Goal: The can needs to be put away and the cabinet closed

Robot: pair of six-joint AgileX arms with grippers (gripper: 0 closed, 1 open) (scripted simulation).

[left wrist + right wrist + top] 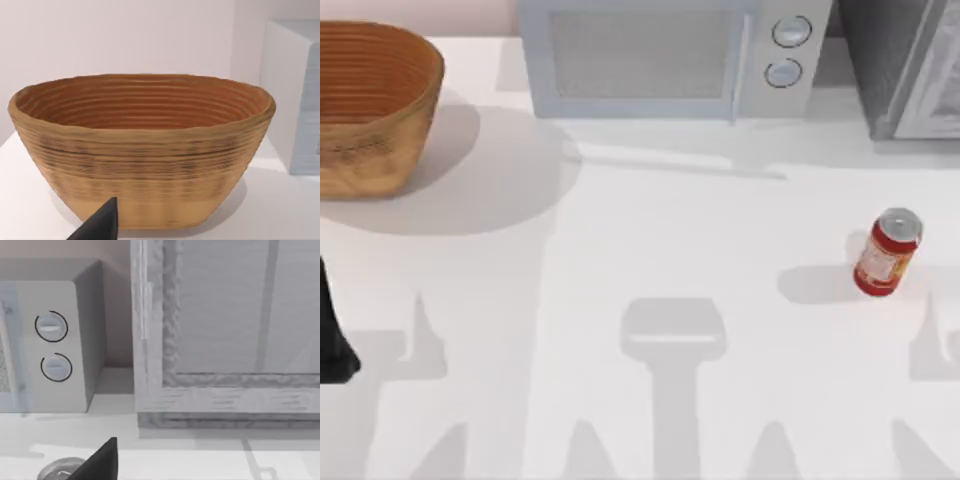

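From above we see the can (pixel 888 253) standing on the white table (pixel 650 240), over on the right side, a little tilted, silver top up and pale label facing us. It sits well apart from the cabinet (pixel 900 65), which fills the far right corner with its dark speckled face and pale framed door. Between that cabinet and the middle of the far edge stands the light-grey microwave (pixel 660 55), its two round knobs (pixel 788 50) one above the other. Nothing touches the can.

Over on the left, the woven basket (pixel 370 105) occupies the far left corner, casting a broad shadow across the table. Our left arm (pixel 332 330) shows as a dark shape at the left edge, near the front, well clear of the basket.

In the left wrist view, the basket (pixel 142 150) looms wide, ribbed brown inside and tan outside, and one dark finger (pixel 100 225) of the left tool pokes up in front of it. We cannot tell whether that tool is open or closed.

The right wrist view looks at the cabinet (pixel 225 340) with its pale grey door frame, and beside it the microwave (pixel 50 340) with both knobs. Low in this view one dark finger (pixel 102 462) of the right tool rises, and just beside it we catch the silver top of the can (pixel 62 469). We cannot tell the right tool's state either.
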